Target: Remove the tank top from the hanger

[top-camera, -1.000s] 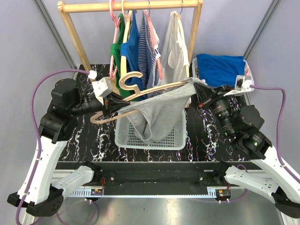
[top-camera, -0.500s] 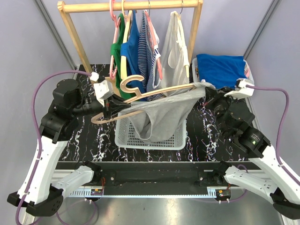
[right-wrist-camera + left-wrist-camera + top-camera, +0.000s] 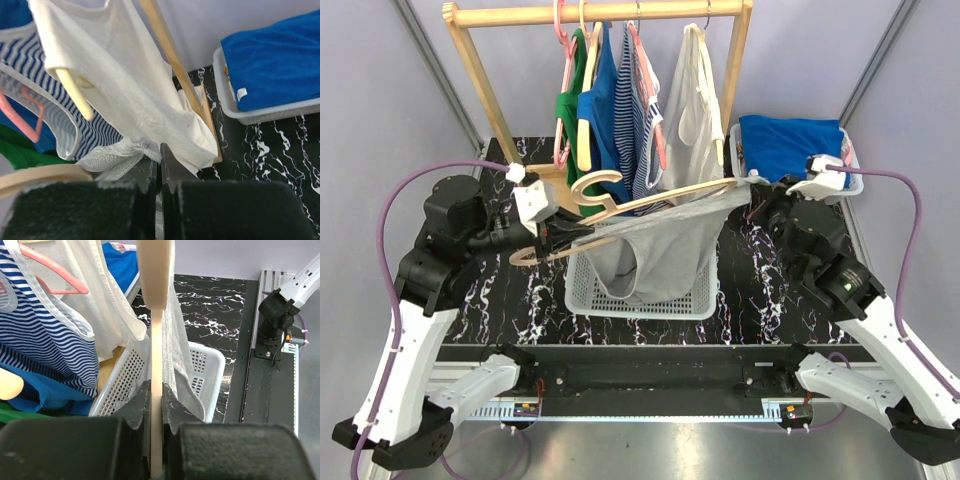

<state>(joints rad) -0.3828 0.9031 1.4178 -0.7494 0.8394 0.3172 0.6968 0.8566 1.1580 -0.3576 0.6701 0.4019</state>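
Observation:
A grey tank top hangs from a wooden hanger held level over the white basket. My left gripper is shut on the hanger's left end; in the left wrist view the wooden bar is pinched between the jaws. My right gripper is shut on the tank top's strap at the hanger's right end. The grey cloth drapes down toward the basket.
A wooden rack at the back holds green, blue, striped and white garments on hangers. A white bin with folded blue cloth sits at the back right. The black marble table lies below.
My right gripper has pulled the strap down and to the right, stretching the tank top along the hanger. My left gripper with the hanger shifted slightly left and down.

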